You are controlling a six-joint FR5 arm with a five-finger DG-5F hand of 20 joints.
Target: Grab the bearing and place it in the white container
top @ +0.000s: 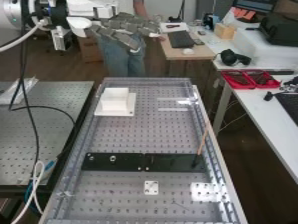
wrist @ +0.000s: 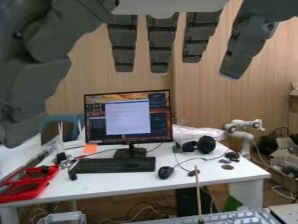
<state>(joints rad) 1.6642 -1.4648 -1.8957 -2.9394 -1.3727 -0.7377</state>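
fingers (top: 126,31) extending nearly straight, standing wide open, gripping nothing; in wrist view, fingers (wrist: 161,42) hanging spaced apart, thumb (wrist: 33,75) sitting well off to one side. white container (top: 115,100) standing on perforated surface (top: 133,132) toward its far end, lying lower than fingers, not touching them. smaller nut (top: 91,157) and larger nut (top: 113,158) resting on black bar (top: 176,161), lying nearer camera than container. bearing: cannot tell where it is lying relative to fingers.
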